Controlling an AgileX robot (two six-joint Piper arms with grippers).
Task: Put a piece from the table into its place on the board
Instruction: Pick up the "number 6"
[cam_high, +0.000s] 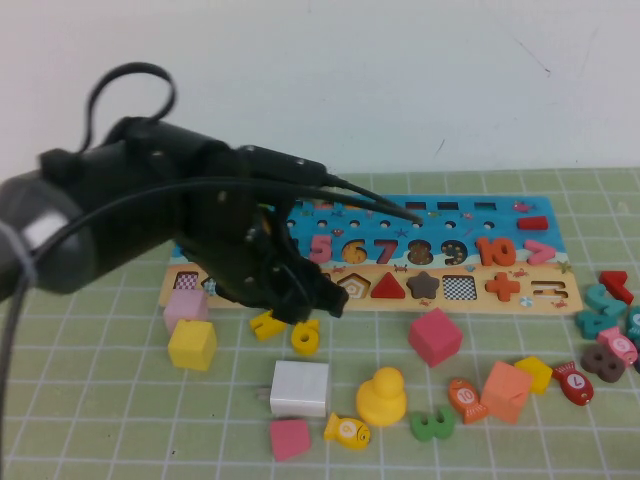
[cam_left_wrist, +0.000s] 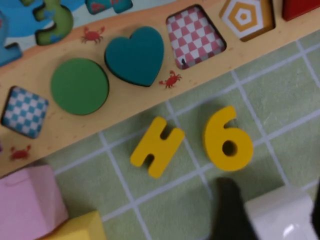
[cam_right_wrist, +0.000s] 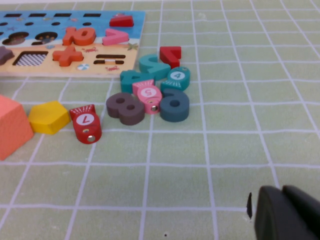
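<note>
A: Nearest the robot, open green table (cam_high: 120, 420) is seen on the left; a white block (cam_high: 299, 388) and a yellow duck (cam_high: 381, 396) crowd the middle.

B: The piece (cam_left_wrist: 227, 140) is found flat on the mat, just beside the angular yellow numeral (cam_left_wrist: 157, 146), a narrow strip of grid left before the board's (cam_high: 560, 296) near edge.

A: The left gripper (cam_high: 318, 300) is held low over the piece; its jaws cannot be told apart or together.

B: The right gripper (cam_right_wrist: 285, 216) is parked above bare mat, right of the scattered numerals; its state cannot be told either.
</note>
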